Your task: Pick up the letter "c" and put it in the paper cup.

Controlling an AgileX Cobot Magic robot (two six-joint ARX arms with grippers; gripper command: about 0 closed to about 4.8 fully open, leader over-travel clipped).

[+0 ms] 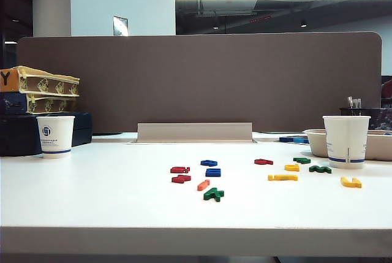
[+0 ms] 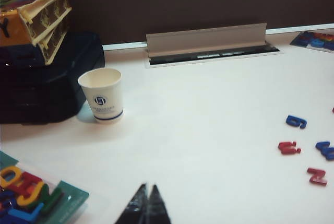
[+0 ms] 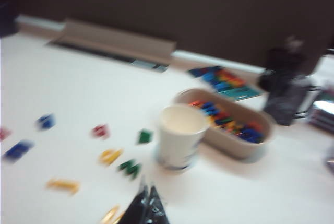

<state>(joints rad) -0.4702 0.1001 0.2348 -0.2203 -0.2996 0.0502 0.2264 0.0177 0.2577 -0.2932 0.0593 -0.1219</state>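
The "c" (image 1: 203, 184) is lying flat on the counter (image 1: 92, 195), its long axis slanting up to the right, between red letters (image 1: 180, 174) and a green one (image 1: 214, 194). Cups (image 1: 346, 141) are standing far left and right. Left claw (image 2: 147, 198) and right claw (image 3: 147, 199) are hanging shut, holding nothing

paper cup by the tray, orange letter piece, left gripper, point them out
paper cup (image 1: 346, 141), exterior view, on its front wall.
orange letter piece (image 1: 203, 184), exterior view, on the middle of the piece.
left gripper (image 2: 147, 188), left wrist view, where the shut fingertips meet.
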